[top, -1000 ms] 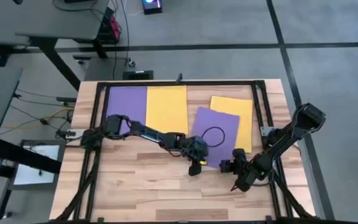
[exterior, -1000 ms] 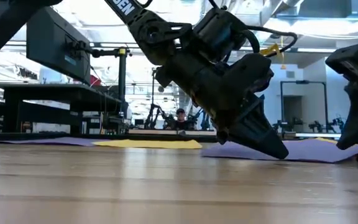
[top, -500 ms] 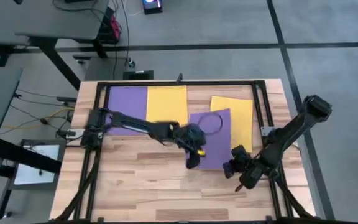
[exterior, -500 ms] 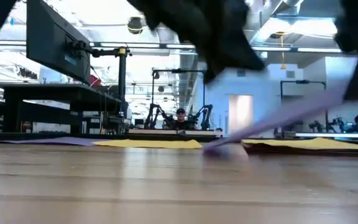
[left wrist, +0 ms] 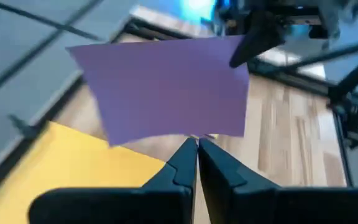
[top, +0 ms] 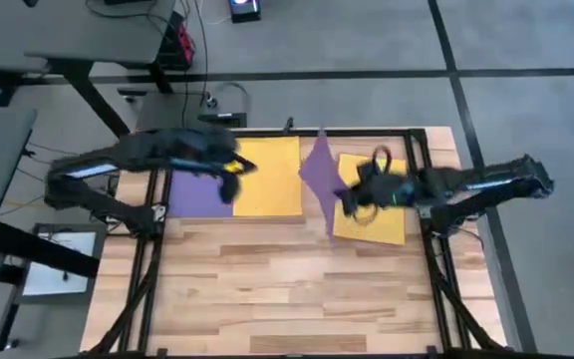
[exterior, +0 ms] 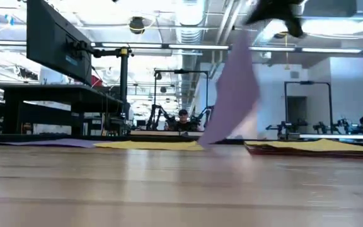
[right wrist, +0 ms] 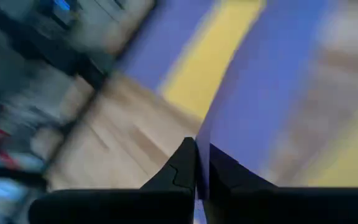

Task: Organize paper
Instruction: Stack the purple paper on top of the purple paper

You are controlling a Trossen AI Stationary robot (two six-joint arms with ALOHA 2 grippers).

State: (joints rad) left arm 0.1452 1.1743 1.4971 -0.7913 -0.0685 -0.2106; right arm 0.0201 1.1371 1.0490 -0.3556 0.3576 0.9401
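Wood table (top: 267, 299); right gripper (top: 350, 196) pinching purple sheet (top: 319, 178) (unlabelled).

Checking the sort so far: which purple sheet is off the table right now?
The purple sheet hanging from the right gripper, between the two yellow sheets; the other purple sheet lies flat at the far left.

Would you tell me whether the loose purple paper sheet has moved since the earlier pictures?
Yes. The thin purple paper sheet has been lifted off the wooden table by the right claw and now hangs beside the yellow sheet toward the table's far edge.

Purple sheet (top: 319, 179) hanging mid-air, purple (top: 199, 184) and yellow sheets (top: 268, 176) flat
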